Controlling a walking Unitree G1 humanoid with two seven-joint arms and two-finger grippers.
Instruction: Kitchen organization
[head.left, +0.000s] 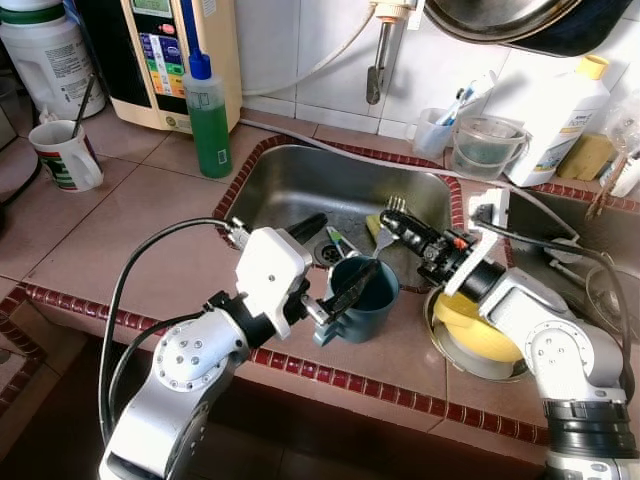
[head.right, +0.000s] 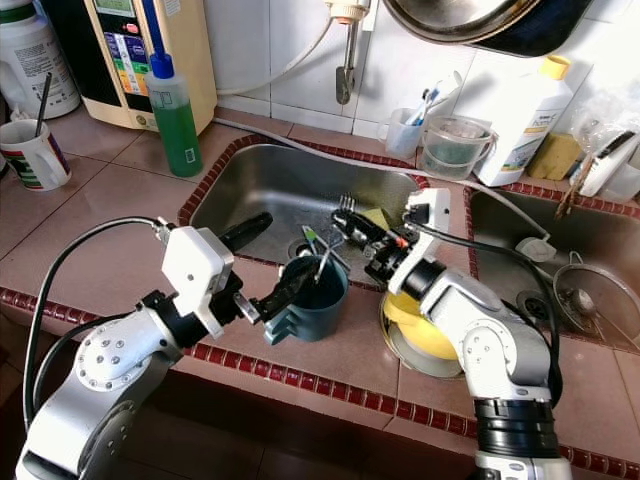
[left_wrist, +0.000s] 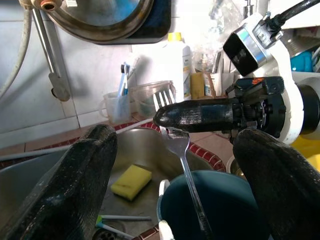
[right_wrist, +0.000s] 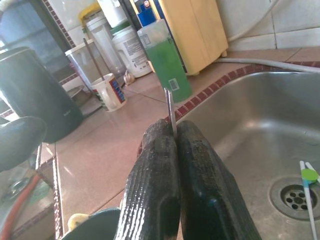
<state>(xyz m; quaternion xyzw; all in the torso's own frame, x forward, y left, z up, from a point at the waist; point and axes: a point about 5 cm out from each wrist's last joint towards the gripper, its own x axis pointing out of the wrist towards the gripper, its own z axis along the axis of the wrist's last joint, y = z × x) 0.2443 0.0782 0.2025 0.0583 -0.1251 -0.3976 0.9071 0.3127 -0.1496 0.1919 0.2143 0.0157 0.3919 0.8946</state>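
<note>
At the front edge of the sink (head.left: 300, 180), on the tiled counter (head.left: 130, 230), stands a teal mug (head.left: 362, 300). Left gripper (head.left: 335, 265): fingers spread wide, one finger above the mug's mouth and the other outside toward the basin, both higher than the rim, without visibly clamping it. Right gripper (head.left: 400, 226): fingers pressed together, pinching a metal fork (left_wrist: 176, 142) near its neck, tines up, handle slanting down into the mug (the lower end is hidden inside). A yellow sponge (left_wrist: 131, 181) and a green-tipped utensil (right_wrist: 309, 175) lie in the basin near the drain; a yellow bowl (head.left: 480, 325) sits on the counter just beneath the right forearm. Farther back stand a green soap bottle (head.left: 208, 115) and a white cup (head.left: 66, 155).

Judged risks: the mug sits close to the sink's edge, so a sideways push from the fork or from a left finger could tip it into the basin. Releasing the fork before its handle rests on the mug's bottom might let it topple out. Both grippers crowd one small opening, so contact between them is possible.
</note>
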